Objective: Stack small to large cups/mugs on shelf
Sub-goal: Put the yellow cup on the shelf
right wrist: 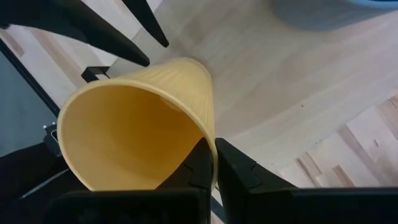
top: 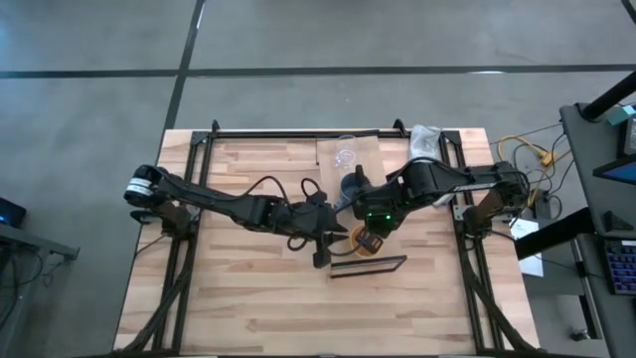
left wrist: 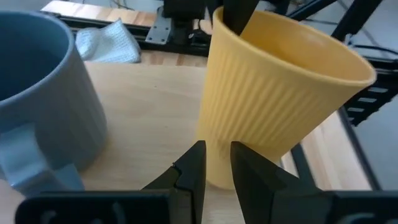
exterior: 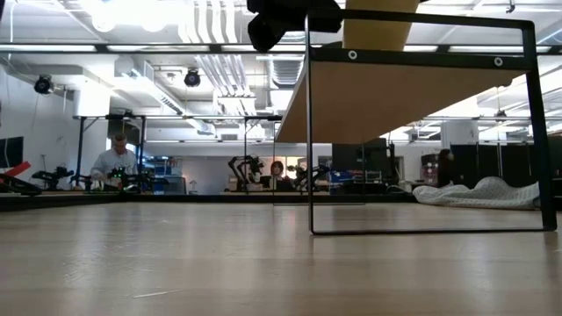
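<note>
The yellow-orange cup [top: 370,242] is tilted over the near end of the light-wood shelf [top: 383,254]. My right gripper [right wrist: 212,155] is shut on its rim. My left gripper [left wrist: 216,163] is slightly open and empty, its fingertips just short of the cup's lower wall [left wrist: 249,130]; I cannot tell whether they touch it. The blue-grey mug [top: 355,184] stands upright on the shelf board beside the cup and also shows in the left wrist view [left wrist: 43,93]. The clear glass cup [top: 345,154] stands farther back. My right gripper holds the yellow-orange cup by its rim [right wrist: 208,134], one finger inside the cup and one outside against the ribbed wall. The cup is tilted, its mouth toward my right arm. My left gripper's fingers hide its foot, so whether it rests on the board does not show.
A white cloth [top: 425,137] lies at the table's far right. The shelf's black frame [exterior: 421,230] stands on the table near the low camera, with the board's underside [exterior: 395,96] above it. People and other robot arms show in the room beyond.
</note>
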